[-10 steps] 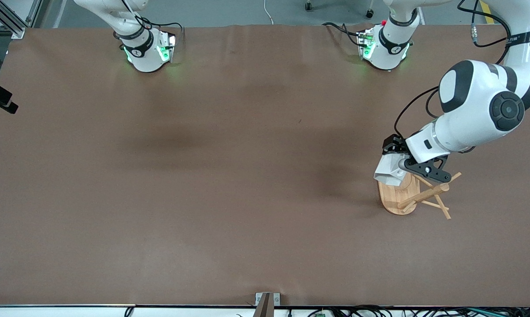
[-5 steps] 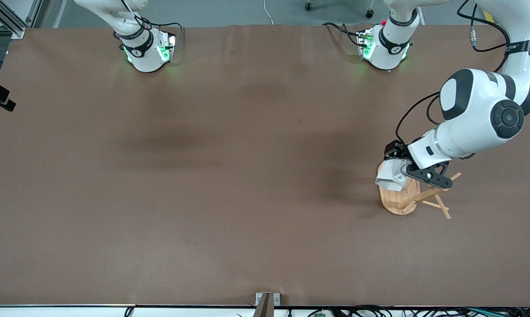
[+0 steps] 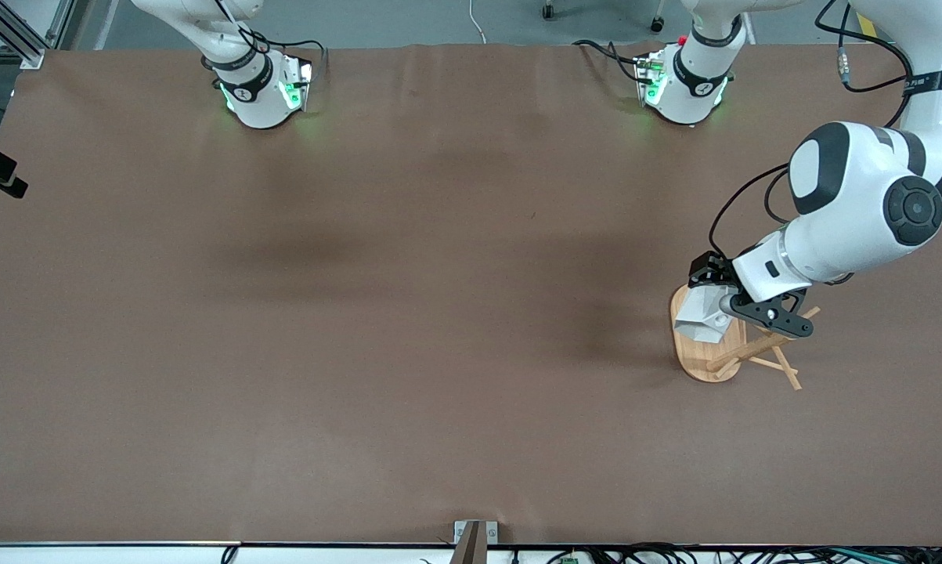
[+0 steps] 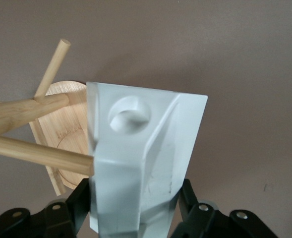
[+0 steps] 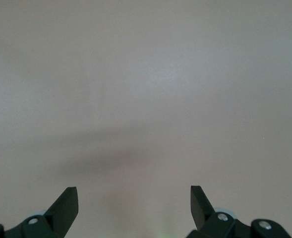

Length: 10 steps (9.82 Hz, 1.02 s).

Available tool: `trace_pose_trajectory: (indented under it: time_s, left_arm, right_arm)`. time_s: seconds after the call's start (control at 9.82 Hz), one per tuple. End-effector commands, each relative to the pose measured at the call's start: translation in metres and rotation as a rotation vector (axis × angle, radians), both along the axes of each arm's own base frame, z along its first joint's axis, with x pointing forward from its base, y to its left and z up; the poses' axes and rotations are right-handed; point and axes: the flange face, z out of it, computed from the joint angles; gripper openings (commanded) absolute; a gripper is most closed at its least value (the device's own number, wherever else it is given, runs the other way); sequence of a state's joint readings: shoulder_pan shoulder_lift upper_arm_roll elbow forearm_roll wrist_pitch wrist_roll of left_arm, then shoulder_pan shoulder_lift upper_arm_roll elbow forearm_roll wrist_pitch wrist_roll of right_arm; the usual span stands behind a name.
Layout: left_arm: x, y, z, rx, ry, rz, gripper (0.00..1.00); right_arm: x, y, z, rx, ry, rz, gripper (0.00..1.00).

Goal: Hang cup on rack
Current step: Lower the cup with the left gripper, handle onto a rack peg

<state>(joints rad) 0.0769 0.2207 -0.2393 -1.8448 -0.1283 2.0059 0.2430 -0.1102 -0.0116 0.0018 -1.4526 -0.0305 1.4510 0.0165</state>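
We see the left gripper (image 3: 723,301) up in the air over the rack (image 3: 709,348), its jaws clamped on the cup (image 3: 701,319) — one black finger (image 4: 69,210) on each side of the white faceted body. In the left wrist view the cup (image 4: 141,163) sticks out past the jaws, its flat handle tab with the round hole facing us. The rack (image 4: 46,134) lies just beside the jaws: one slanted peg (image 4: 36,151) runs up to the cup's edge and seems to touch it, though the hole stays clear of any peg. The oval base shows under the cup.

The right gripper (image 5: 134,198) waits with jaws spread wide — nothing between them, only bare brown table (image 5: 146,89) below.
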Motion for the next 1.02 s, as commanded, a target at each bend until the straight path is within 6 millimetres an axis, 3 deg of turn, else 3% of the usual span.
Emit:
trace_pose_trajectory:
  time_s: [0.0,0.71,0.81,0.92]
  left_arm:
    - [0.004,0.007,-0.012,0.003,0.005,-0.015,0.00]
    - [0.011,0.043,-0.036,-0.026,0.040,0.027,0.03]
    - [0.012,0.043,-0.039,-0.028,0.044,0.029,0.18]
    - [0.012,0.043,-0.040,-0.026,0.046,0.032,0.81]
  right_arm:
    - [-0.001,-0.003,0.001,-0.001,0.007,-0.021,1.00]
    - [-0.001,-0.003,0.001,-0.001,0.007,-0.021,1.00]
    - [-0.001,-0.003,0.001,-0.001,0.007,-0.021,1.00]
    - [-0.001,-0.003,0.001,-0.001,0.007,-0.021,1.00]
